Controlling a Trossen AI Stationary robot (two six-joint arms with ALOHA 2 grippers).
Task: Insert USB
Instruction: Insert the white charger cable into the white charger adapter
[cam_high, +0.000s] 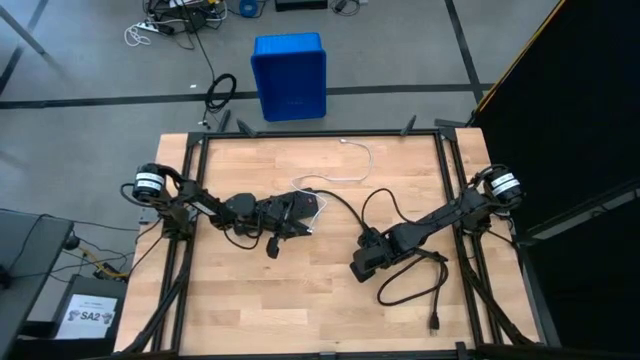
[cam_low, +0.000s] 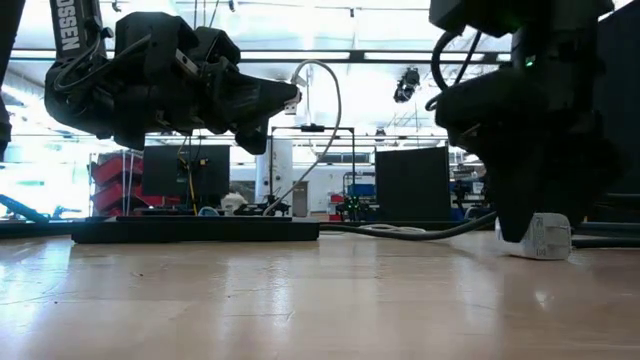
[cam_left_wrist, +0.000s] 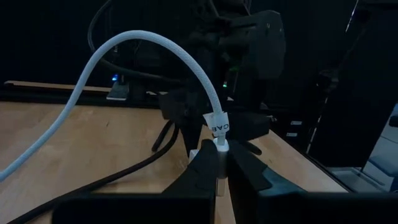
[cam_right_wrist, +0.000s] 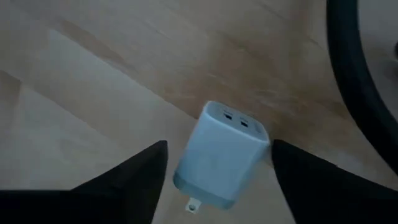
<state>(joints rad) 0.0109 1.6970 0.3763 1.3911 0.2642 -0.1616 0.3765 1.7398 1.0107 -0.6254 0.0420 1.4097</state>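
Overhead, your left gripper (cam_high: 308, 214) sits mid-table, clenched on the white cable (cam_high: 350, 170), which trails away behind it; your right gripper (cam_high: 362, 262) hovers nearby. Level view: the cable (cam_low: 318, 110) arches up from the left gripper (cam_low: 285, 100). Left wrist: plug pinched between fingers (cam_left_wrist: 208, 165). Right wrist: spread fingers (cam_right_wrist: 140, 168) flank a white charger (cam_right_wrist: 221, 152) on the table.

Arms: two, dark, almost black, built from jointed segments.
Left arm (cam_high: 215, 208): black cables run along the links; white block letters are printed on one link in the low view.
Right arm (cam_high: 440, 218): black cables loop beside it; a small green light shows on its body.
Bases: each arm has a round white and silver cap with a black ring.
Claw fingers (cam_right_wrist: 134, 171): dark, matte, pointed like wedges.
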